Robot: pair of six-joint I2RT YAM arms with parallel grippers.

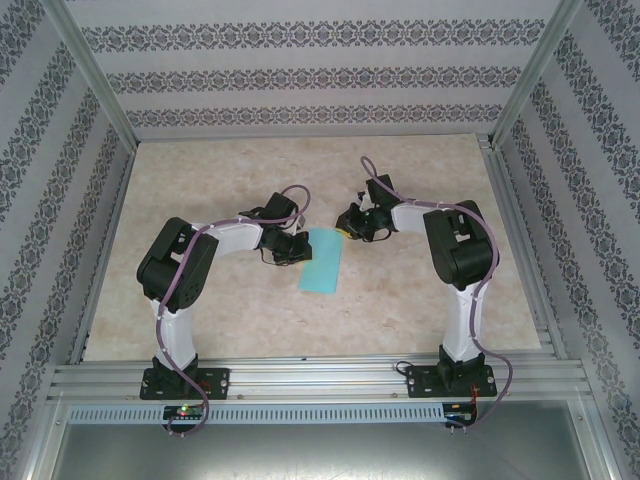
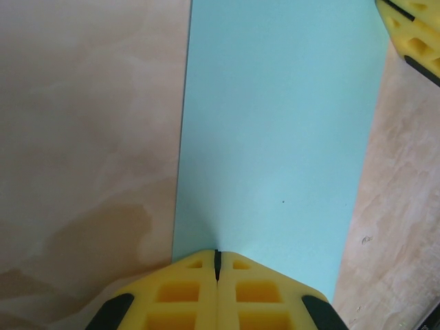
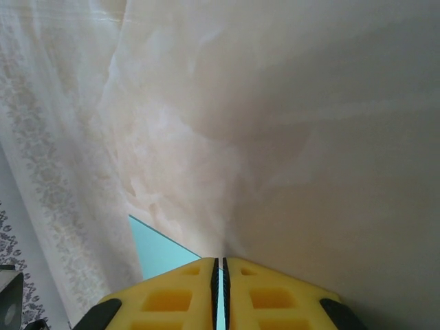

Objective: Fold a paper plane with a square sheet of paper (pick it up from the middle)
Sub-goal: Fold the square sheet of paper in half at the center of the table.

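Observation:
The turquoise sheet of paper [image 1: 322, 260] lies flat on the marbled table as a long narrow rectangle; a pointed paper plane is out of view. My left gripper [image 1: 298, 249] is shut, its yellow tips [image 2: 217, 256] resting on the sheet's [image 2: 275, 124] left edge with the paper most likely held between them. My right gripper [image 1: 346, 229] is at the sheet's far right corner, its fingers [image 2: 412, 34] also showing from the left wrist. It [image 3: 220, 261] is shut to a thin slit. A turquoise corner [image 3: 158, 251] shows to its left, and the slit shows turquoise too.
The beige marbled tabletop [image 1: 420, 290] is bordered by patterned walls and aluminium frame rails [image 1: 320, 375] along the near edge. Both arm bases [image 1: 180, 380] [image 1: 450, 378] stand on that rail.

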